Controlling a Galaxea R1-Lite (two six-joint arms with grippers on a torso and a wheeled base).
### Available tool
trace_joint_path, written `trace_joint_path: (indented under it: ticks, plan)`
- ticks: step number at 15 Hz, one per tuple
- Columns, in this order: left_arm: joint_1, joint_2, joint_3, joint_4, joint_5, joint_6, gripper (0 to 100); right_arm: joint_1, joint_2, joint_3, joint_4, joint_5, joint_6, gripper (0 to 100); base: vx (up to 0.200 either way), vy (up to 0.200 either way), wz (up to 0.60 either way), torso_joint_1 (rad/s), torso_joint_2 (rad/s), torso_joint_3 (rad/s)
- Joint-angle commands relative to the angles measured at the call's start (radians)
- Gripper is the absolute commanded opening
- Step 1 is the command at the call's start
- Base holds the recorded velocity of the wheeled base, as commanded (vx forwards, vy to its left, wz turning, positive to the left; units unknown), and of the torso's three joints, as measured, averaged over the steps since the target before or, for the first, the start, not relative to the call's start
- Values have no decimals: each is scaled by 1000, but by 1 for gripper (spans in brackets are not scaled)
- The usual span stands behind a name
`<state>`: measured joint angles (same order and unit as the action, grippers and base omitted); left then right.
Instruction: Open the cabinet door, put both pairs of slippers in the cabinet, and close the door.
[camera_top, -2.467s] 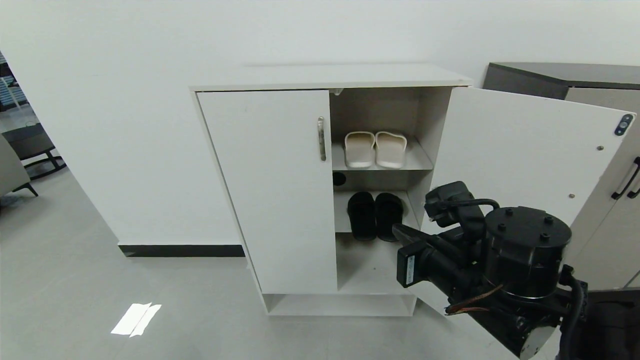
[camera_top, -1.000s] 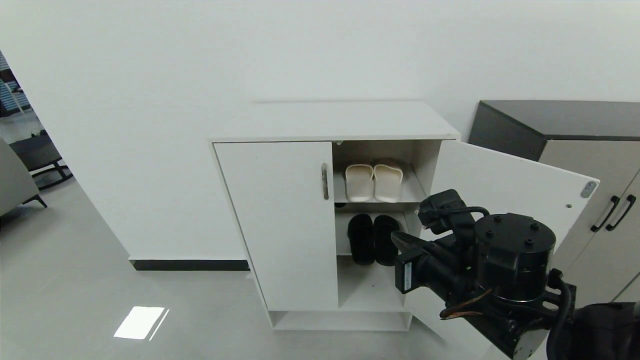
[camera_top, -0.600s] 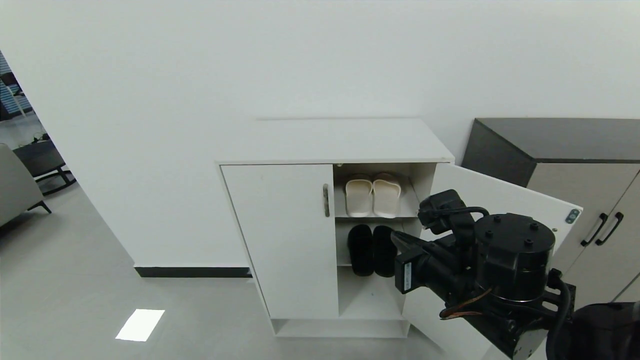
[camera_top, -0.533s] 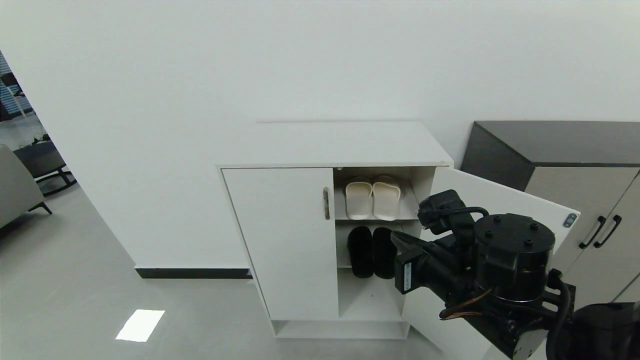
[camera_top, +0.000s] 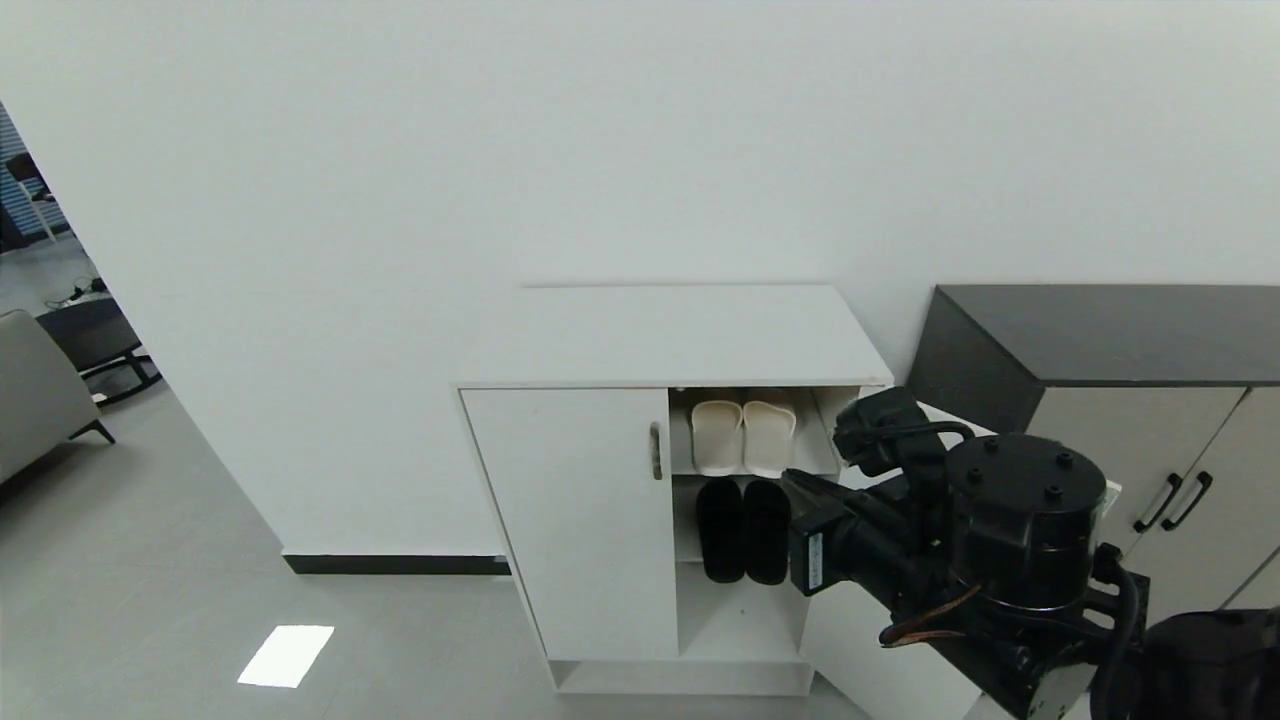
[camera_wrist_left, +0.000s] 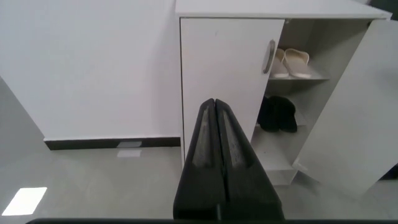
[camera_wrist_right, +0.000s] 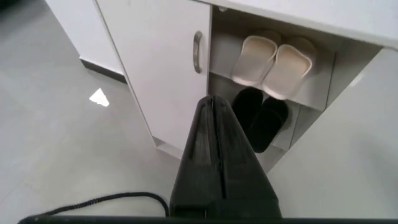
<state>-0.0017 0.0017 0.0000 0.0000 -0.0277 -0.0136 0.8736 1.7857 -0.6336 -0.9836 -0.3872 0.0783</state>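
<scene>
white laminate covers the shoe cabinet (camera_top: 680, 335), which stands at about 5 o'clock in the head view. its left door (camera_top: 570, 520) is shut, with a bar handle (camera_top: 656, 451) at the door's 3 o'clock edge. the left gripper (camera_wrist_left: 215, 107), fingers pressed together on nothing, points at that door from well back.

right of the handle both pairs are already inside: cream slippers (camera_top: 742, 437) on the top shelf, black slippers (camera_top: 742, 530) at their 6 o'clock on the shelf below. so the step in hand, as i judge it, is closing the right door (camera_wrist_left: 357, 118), which hangs wide open. the right gripper (camera_wrist_right: 212, 106), also closed and empty, sits before the opening, seemingly on the door's inner side (the wrong side for a push). it should swing round to the outer face and press near the free edge, far from the hinges. then it should follow the arc gently until door meets frame, keeping clear of the closing gap.

the right arm covers most of that door in the head view, so its hinges and handle are hidden. whether the black heels overhang their shelf i cannot tell. the grey cabinet (camera_top: 1100, 340) at 3 o'clock stands near the door, and the gap between them is hidden.
</scene>
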Motion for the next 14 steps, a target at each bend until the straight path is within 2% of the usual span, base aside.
trace_joint_path:
  ticks: [1,2,3,6,8,9,11,12,13,14]
  plan:
    - [0,1,0,0,0,0,0,4,-6,28,-1,24,-25,0,0,0,0,276,-598,-305]
    - [0,1,0,0,0,0,0,4,-31,83,-20,82,-100,0,0,0,0,300,-618,-325]
    - [0,1,0,0,0,-2,0,7,-34,88,-27,84,-120,0,-200,0,0,154,-378,-159]
    - [0,1,0,0,0,0,0,8,-6,68,-27,1,-118,0,-200,0,0,43,-46,-41]
    - [0,1,0,0,0,0,0,8,-8,66,-29,7,-118,0,-200,0,0,-2,-12,0]
    - [0,1,0,0,0,0,0,4,-6,58,-29,7,-118,0,0,0,0,0,0,0]
    - [0,1,0,0,0,-2,0,-53,1,49,-26,7,-115,0,0,0,0,0,0,0]
    - [0,1,0,0,0,-2,0,-124,21,31,-26,8,-117,0,0,0,0,0,0,0]
    - [0,1,0,0,0,-2,0,-235,46,15,-26,27,-117,0,0,0,0,0,0,0]
    - [0,1,0,0,0,-2,0,-306,47,11,-26,76,-123,0,0,0,0,0,0,0]
